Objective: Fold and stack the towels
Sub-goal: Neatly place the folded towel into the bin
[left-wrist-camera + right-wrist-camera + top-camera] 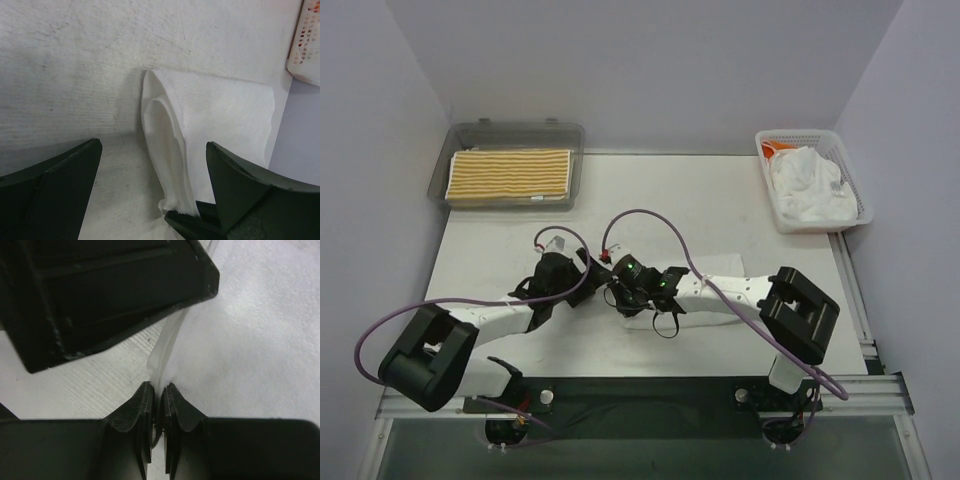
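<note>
A plain white towel (pixel 725 263) lies flat on the table's middle, partly under my right arm. My right gripper (pixel 617 291) is shut on the towel's left edge (pixel 165 352), which stands up in a thin fold from the cloth (pixel 250 340). The left gripper (pixel 599 272) is open just beside it, and the raised fold (pixel 165 150) stands between its fingers (pixel 55 190) without touching either. A folded yellow-and-white striped towel (pixel 510 175) lies in the grey tray (pixel 512 131) at the back left. Crumpled white towels (pixel 810 185) fill the white basket (pixel 861 195) at the back right.
Something orange (pixel 778 148) shows at the basket's far end. Both arms meet mid-table, with purple cables (pixel 650 217) looping above them. The basket's corner (pixel 306 45) appears at the left wrist view's upper right. The table's right edge runs well away from the towel.
</note>
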